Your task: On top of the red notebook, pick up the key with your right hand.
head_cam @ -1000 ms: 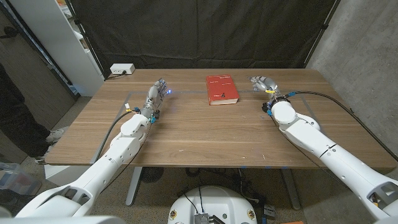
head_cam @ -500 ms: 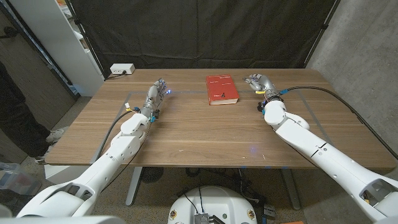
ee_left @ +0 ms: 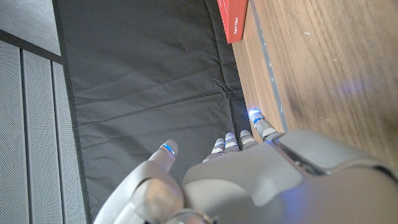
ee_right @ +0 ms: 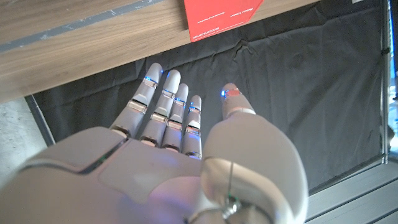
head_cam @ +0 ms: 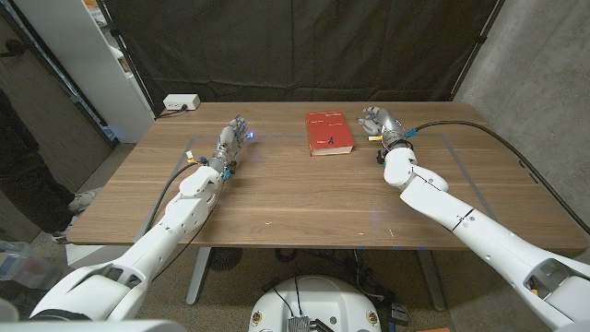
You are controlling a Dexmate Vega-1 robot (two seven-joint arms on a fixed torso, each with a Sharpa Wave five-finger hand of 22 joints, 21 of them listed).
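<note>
A red notebook [head_cam: 329, 133] lies at the far middle of the wooden table [head_cam: 304, 198]; a small dark key [head_cam: 325, 142] sits on its cover. My right hand [head_cam: 378, 121] hovers just right of the notebook with fingers spread and nothing in it. The right wrist view looks past the right hand [ee_right: 180, 155] to the notebook's edge [ee_right: 221, 17]. My left hand [head_cam: 232, 135] stands at the far left of the table, fingers straight and empty. The left wrist view looks along the left hand [ee_left: 249, 174] toward the notebook's spine [ee_left: 234, 18].
A white power strip [head_cam: 181, 102] lies at the table's far left corner. A black curtain [head_cam: 295, 46] hangs behind the table. A white shelf unit [head_cam: 78, 65] stands at the left. A concrete wall [head_cam: 535, 83] is on the right.
My right hand has moved left toward the red notebook, and its arm has swung inward. The left arm has stayed in place.
</note>
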